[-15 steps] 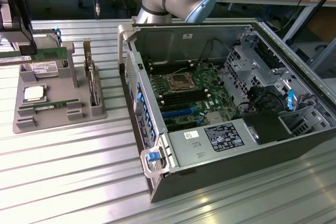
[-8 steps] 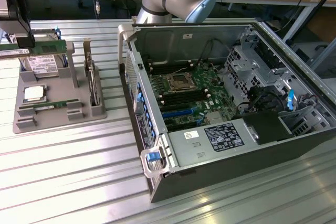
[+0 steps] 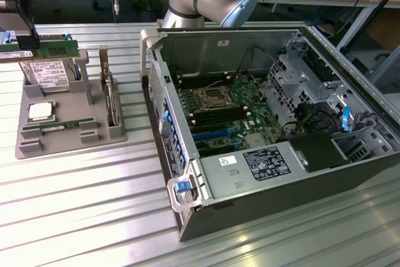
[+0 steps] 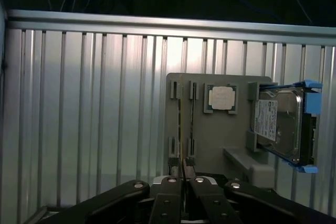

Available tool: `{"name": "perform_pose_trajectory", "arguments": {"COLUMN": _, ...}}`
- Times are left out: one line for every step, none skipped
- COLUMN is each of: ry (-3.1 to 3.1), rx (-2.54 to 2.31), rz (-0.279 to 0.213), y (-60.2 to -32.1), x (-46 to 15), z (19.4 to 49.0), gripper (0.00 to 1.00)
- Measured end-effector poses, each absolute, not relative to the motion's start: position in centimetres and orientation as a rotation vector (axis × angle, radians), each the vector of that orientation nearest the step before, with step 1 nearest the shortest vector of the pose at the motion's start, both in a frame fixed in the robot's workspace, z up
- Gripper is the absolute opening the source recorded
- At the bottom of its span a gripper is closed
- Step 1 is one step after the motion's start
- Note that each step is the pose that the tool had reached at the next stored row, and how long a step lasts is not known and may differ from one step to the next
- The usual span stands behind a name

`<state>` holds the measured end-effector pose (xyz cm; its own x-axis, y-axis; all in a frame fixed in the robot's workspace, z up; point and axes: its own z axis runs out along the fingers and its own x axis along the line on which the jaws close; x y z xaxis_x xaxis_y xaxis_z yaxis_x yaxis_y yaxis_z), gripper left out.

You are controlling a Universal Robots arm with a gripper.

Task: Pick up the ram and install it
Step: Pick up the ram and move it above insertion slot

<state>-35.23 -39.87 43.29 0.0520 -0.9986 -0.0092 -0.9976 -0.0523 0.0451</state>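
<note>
Gripper (image 3: 26,40) pinched narrow on the ram (image 3: 55,49) — fingers (image 4: 169,203) almost meeting in the wrist view, with just a thin sliver between them. Hangs at ten o'clock in the exterior view, carrying the green stick level, broad face toward that camera, clear above the gray fixture (image 3: 69,145). Exactly where along the stick the pads bite: too hidden to say.

Down at six o'clock from the gripper, leaning in the fixture, the hard drive (image 3: 49,74). Just in front of that, the CPU (image 3: 39,112), and near it a second green stick (image 3: 59,125) lying in its slot. Off toward four o'clock, well apart across the ribbed metal table (image 3: 81,217), the computer case (image 3: 206,45), open, with the motherboard (image 3: 219,123) bare and its processor socket (image 3: 212,99) near the middle.

Judging by looks: light, stiff and thin, but fragile — likely to flex or crack if twisted, and smooth enough to pivot between narrow pads. Best taken by the bare long edge opposite the contacts, near the middle, keeping off the black chips and the contact row. Probably tolerates force only straight along its own plane, spread evenly along that top edge.
</note>
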Motion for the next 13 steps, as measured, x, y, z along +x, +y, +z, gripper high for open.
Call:
{"name": "perform_pose_trajectory", "arguments": {"ry": -2.144, "rx": 2.259, "rz": -0.059, "y": -39.9, "x": -35.2, "z": 43.3, "gripper": 0.12}}
{"name": "perform_pose_trajectory", "arguments": {"ry": -2.144, "rx": 2.259, "rz": -0.059, "y": -39.9, "x": -35.2, "z": 43.3, "gripper": 0.12}}
{"name": "perform_pose_trajectory", "arguments": {"ry": -2.144, "rx": 2.259, "rz": -0.059, "y": -39.9, "x": -35.2, "z": 43.3, "gripper": 0.12}}
{"name": "perform_pose_trajectory", "arguments": {"ry": -2.144, "rx": 2.259, "rz": -0.059, "y": -39.9, "x": -35.2, "z": 43.3, "gripper": 0.12}}
{"name": "perform_pose_trajectory", "arguments": {"ry": -2.144, "rx": 2.259, "rz": -0.059, "y": -39.9, "x": -35.2, "z": 43.3, "gripper": 0.12}}
{"name": "perform_pose_trajectory", "arguments": {"ry": -2.144, "rx": 2.259, "rz": -0.059, "y": -39.9, "x": -35.0, "z": 43.3, "gripper": 0.12}}
{"name": "perform_pose_trajectory", "arguments": {"ry": -2.144, "rx": 2.259, "rz": -0.059, "y": -39.9, "x": -34.7, "z": 43.3, "gripper": 0.12}}
{"name": "perform_pose_trajectory", "arguments": {"ry": -2.144, "rx": 2.259, "rz": -0.059, "y": -39.9, "x": -34.4, "z": 43.3, "gripper": 0.12}}
{"name": "perform_pose_trajectory", "arguments": {"ry": -2.144, "rx": 2.259, "rz": -0.059, "y": -39.9, "x": -34.0, "z": 43.3, "gripper": 0.12}}
{"name": "perform_pose_trajectory", "arguments": {"ry": -2.144, "rx": 2.259, "rz": -0.059, "y": -39.9, "x": -33.6, "z": 43.3, "gripper": 0.12}}
{"name": "perform_pose_trajectory", "arguments": {"ry": -2.144, "rx": 2.259, "rz": -0.059, "y": -39.9, "x": -33.4, "z": 43.3, "gripper": 0.12}}
{"name": "perform_pose_trajectory", "arguments": {"ry": -2.144, "rx": 2.259, "rz": -0.059, "y": -39.9, "x": -33.2, "z": 43.3, "gripper": 0.12}}
{"name": "perform_pose_trajectory", "arguments": {"ry": -2.144, "rx": 2.259, "rz": -0.059, "y": -39.9, "x": -33.0, "z": 43.3, "gripper": 0.12}}
